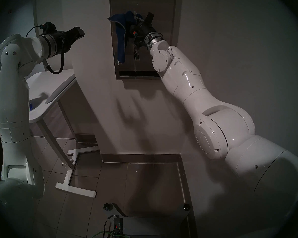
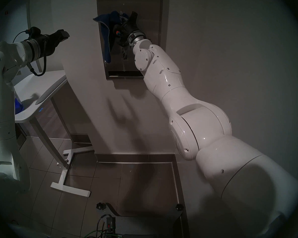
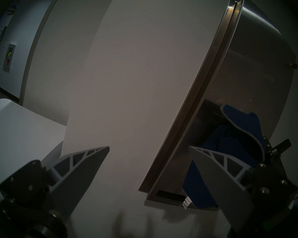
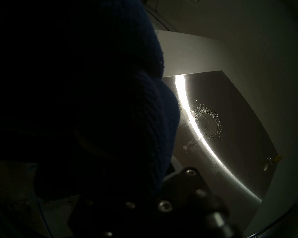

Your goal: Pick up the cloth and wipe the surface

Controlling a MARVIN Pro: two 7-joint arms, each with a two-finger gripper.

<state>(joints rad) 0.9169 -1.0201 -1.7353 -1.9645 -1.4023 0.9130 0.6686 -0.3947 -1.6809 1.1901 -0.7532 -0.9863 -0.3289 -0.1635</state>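
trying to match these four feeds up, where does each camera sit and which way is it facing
Head stereo left: on the head, facing the wall and steel panel; both arms show, right gripper holding the cloth.
Head stereo right: beside it, nearly the same picture.
Left wrist: behind the open left gripper, facing the wall and panel edge.
Right wrist: behind the right gripper, up against the panel, mostly blocked by cloth; a spray patch shows.
Shared: panel and cloth.

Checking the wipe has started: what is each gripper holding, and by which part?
Right gripper holds the cloth bunched at its top, the rest hanging. Left gripper is open and empty.
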